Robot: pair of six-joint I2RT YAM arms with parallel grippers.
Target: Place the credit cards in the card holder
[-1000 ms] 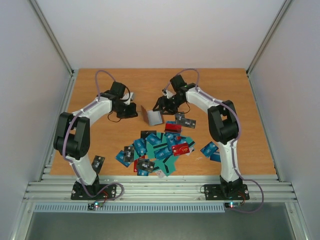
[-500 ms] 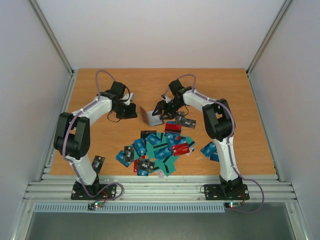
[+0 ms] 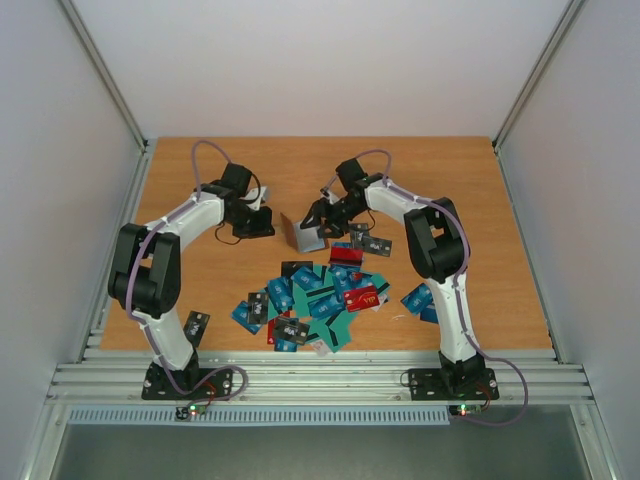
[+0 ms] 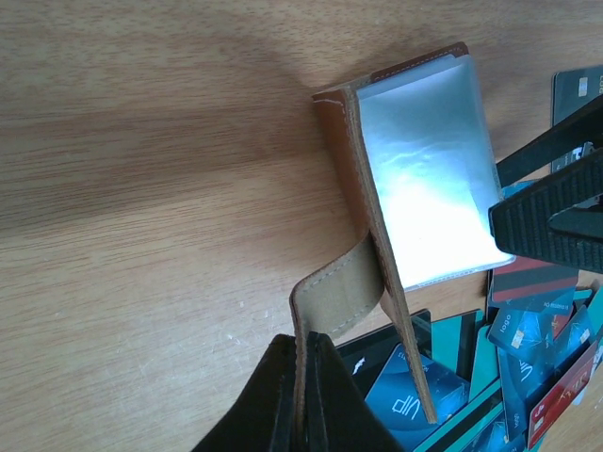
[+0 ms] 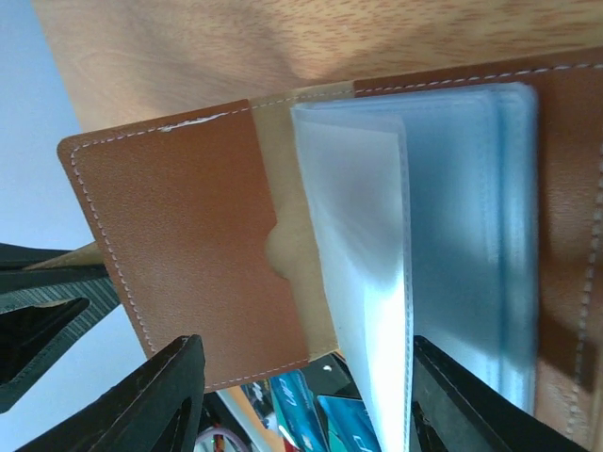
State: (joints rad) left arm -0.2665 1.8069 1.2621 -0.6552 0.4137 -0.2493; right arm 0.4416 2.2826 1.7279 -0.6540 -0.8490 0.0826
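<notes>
The card holder (image 3: 303, 232) is lying open, its left cover raised, near the middle of the bench (image 3: 480, 200), bare wood stretching to the far edge. The left end effector (image 4: 303, 395) is pinching its strap (image 4: 334, 282), fully closed; the right end effector (image 5: 303, 347) is straddling its clear sleeves (image 5: 452, 235), jaws apart. The credit cards (image 3: 320, 295) are lying heaped toward the near edge.

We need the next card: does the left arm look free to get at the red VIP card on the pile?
Probably not: the left gripper is shut on the strap of the card holder, holding its cover up. The red VIP card itself lies uncovered.
</notes>
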